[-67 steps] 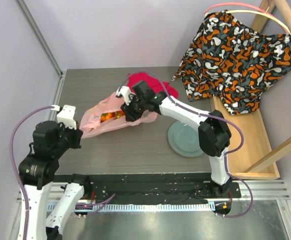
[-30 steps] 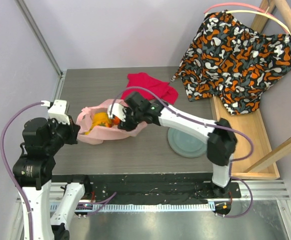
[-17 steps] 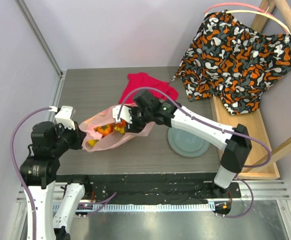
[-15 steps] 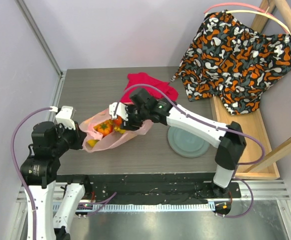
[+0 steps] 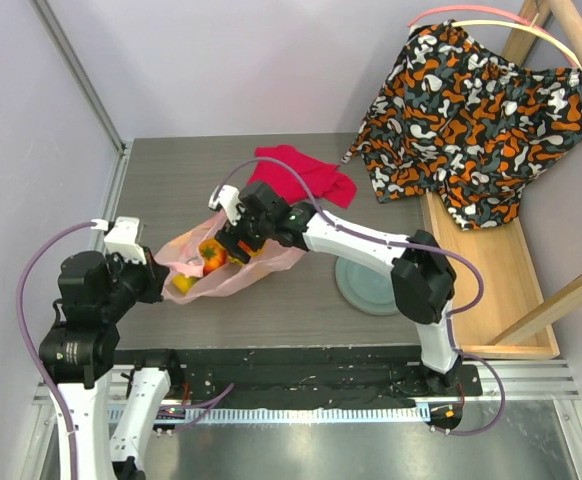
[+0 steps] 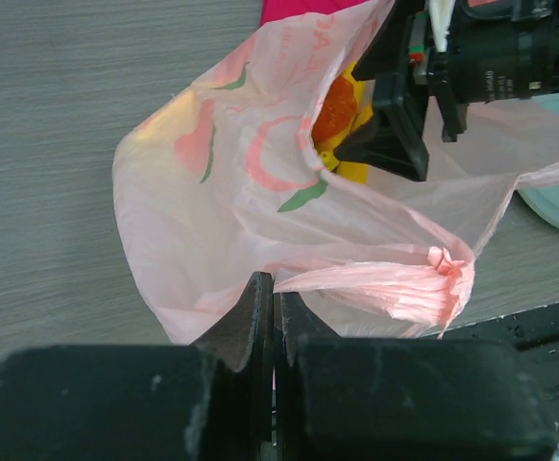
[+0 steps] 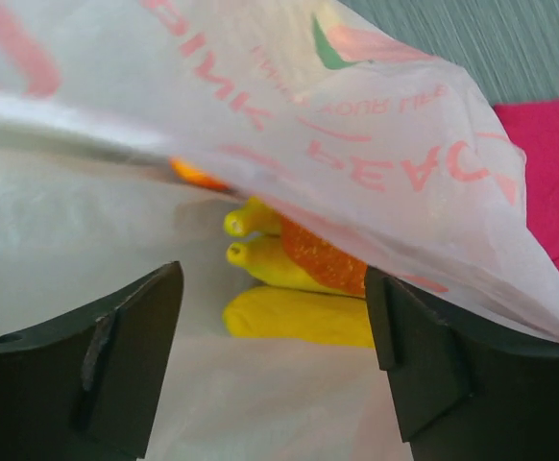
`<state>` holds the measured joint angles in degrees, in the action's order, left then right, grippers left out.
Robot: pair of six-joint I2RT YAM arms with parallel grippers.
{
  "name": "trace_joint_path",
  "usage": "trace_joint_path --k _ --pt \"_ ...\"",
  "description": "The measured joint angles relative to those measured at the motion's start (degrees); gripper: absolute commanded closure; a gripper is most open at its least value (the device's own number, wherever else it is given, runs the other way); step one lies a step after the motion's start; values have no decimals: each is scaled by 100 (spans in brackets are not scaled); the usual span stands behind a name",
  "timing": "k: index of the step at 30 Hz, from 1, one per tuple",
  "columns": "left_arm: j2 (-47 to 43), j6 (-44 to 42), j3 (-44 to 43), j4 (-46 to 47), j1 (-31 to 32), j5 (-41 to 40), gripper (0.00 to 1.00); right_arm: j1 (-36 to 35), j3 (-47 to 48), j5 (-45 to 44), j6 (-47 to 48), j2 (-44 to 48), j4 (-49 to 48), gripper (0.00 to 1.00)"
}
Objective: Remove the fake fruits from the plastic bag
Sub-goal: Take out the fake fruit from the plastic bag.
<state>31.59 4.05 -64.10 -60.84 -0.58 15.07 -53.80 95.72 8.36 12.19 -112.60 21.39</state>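
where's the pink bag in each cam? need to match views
Top external: plastic bag left of centre, below the red cloth.
Left wrist: bag fills mid-frame, edge pinched in the left gripper.
Right wrist: bag drapes across the top, above the open right gripper.
Shared landmark: the red cloth, at left wrist's top edge and right wrist's right edge.

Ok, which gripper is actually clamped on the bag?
The left gripper: its jaws are shut on a fold of the bag. The right gripper is open, poised at the opening and facing the bananas.
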Motion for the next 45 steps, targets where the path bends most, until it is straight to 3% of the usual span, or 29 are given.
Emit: trace_joint_path --k 10,15,17,24,33,40,45 --pt "-2 9 68 13 -111 0 100 4 461 -933 -702 -1132 -361 10" --pt "0 7 81 22 -122 17 100 -9 730 -1196 -767 -1491 -501 60" --pt "0 9 101 33 -133 22 100 -9 780 -1213 -719 -1539 -623 68" --pt "0 7 166 101 -138 17 100 92 409 -680 -431 -1246 -741 78" --pt "13 7 372 245 -138 11 100 306 -901 1102 -234 955 -979 81" --pt "133 2 492 474 -138 -61 100 304 -660 2293 -317 1563 -1021 81" --pt "382 -11 455 651 -138 -107 100 577 -433 2271 -214 1832 -238 82"
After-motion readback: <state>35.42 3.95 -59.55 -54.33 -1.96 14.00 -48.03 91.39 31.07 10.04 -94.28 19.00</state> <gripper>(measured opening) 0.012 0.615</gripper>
